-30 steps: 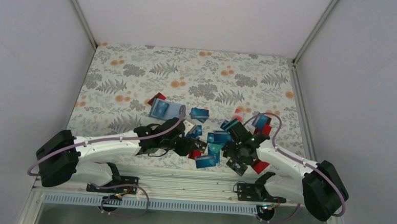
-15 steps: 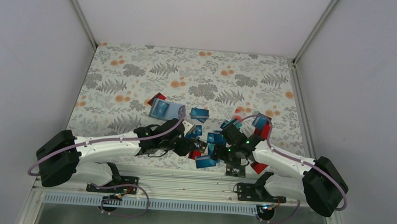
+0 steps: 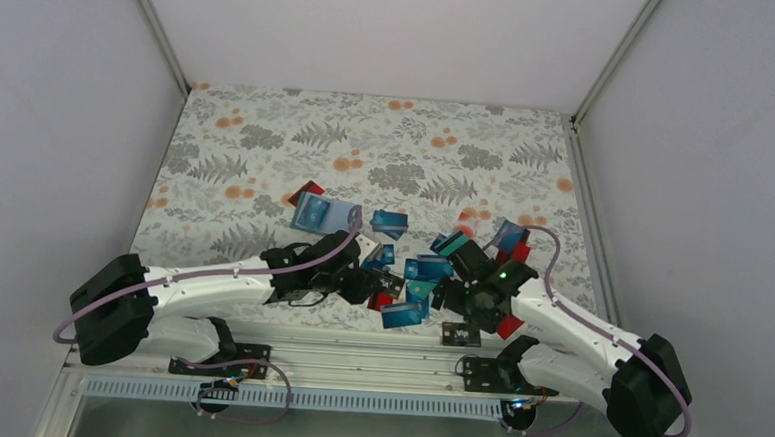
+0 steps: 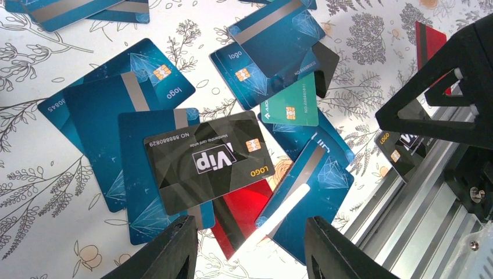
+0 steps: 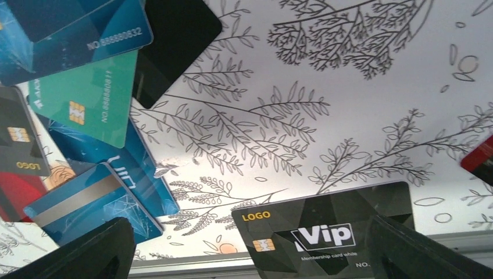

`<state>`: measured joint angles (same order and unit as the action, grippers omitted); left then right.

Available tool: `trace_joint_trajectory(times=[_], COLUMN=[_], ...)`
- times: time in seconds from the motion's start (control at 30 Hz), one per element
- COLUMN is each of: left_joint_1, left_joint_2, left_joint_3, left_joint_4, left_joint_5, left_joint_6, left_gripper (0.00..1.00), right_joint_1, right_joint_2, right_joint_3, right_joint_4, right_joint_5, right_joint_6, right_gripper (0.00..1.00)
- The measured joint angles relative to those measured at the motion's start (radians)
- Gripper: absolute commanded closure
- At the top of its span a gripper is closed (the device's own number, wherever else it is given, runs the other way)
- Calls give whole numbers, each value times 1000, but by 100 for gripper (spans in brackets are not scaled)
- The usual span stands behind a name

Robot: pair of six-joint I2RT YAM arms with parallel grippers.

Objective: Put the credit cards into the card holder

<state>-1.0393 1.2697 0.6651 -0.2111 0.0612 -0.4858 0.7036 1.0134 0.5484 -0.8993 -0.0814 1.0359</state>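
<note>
1. Left gripper [image 4: 248, 224]: the 2 fingers stand moderately apart with nothing clamped between them. They hang over the near-left part of the card pile, above a black Vip card [image 4: 209, 160] and a red card [image 4: 244, 209]. Whether they touch the cards cannot be told.

2. Right gripper [image 5: 250, 224]: the 2 fingers stand wide apart and hold nothing. A second black Vip card [image 5: 325, 229] lies flat under the gap, at the near edge of the table [image 3: 268, 132] by the aluminium rail [image 3: 357, 342].

3. Arm pose: the left arm [image 3: 210, 279] runs low from its base towards the right, and its wrist ends at the left side of the pile. The right arm [image 3: 568, 323] runs low from its base towards the left. Its wrist sits over the near-right side of the pile, with the camera aimed down.

4. Card holder [image 3: 326, 214]: 1 unit. It lies open on the table, on the far-left side of the pile, apart from both grippers. A red card pokes out at its far corner.

5. Credit cards [image 3: 415, 280]: loose and overlapping between the 2 grippers. The left wrist view shows 3 black cards, 1 green card [image 4: 290, 104] and 2 red cards. The blue cards overlap too heavily for an exact count.
</note>
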Motion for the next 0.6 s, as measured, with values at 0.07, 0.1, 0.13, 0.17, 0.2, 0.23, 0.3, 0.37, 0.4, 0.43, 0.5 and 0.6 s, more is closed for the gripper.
trace_joint_trajectory(times=[0.07, 0.1, 0.13, 0.17, 0.2, 0.23, 0.3, 0.37, 0.4, 0.43, 0.5, 0.6], left_joint_1=[0, 0, 0, 0, 0, 0, 0, 0, 0, 0, 0, 0], left_joint_2=[-3, -6, -10, -14, -18, -21, -24, -26, -26, -27, -32, -43], left_joint_3=[0, 0, 0, 0, 0, 0, 0, 0, 0, 0, -1, -10], left_joint_4=[0, 0, 0, 0, 0, 1, 1, 1, 1, 1, 4, 15], left_joint_5=[0, 0, -1, -1, -1, -1, -1, -1, -1, -1, -1, -1], left_joint_6=[0, 0, 0, 0, 0, 1, 2, 3, 3, 3, 3, 4], left_gripper=[53, 53, 54, 54, 54, 54, 54, 54, 54, 54, 54, 54], right_joint_1=[-11, -16, -19, -21, -21, -23, -23, -24, -24, -24, -28, -47], right_joint_2=[16, 29, 46, 69, 91, 128, 177, 186, 183, 180, 180, 207], right_joint_3=[10, 16, 21, 27, 33, 48, 69, 82, 88, 93, 97, 95], right_joint_4=[-18, -22, -26, -31, -37, -53, -72, -91, -102, -114, -124, -135], right_joint_5=[0, -1, -2, -6, -11, -16, -22, -26, -27, -28, -29, -31], right_joint_6=[-1, -2, -7, -12, -16, -21, -28, -28, -25, -22, -14, -2], right_gripper=[0, 0, 0, 0, 0, 0, 0, 0, 0, 0, 0, 0])
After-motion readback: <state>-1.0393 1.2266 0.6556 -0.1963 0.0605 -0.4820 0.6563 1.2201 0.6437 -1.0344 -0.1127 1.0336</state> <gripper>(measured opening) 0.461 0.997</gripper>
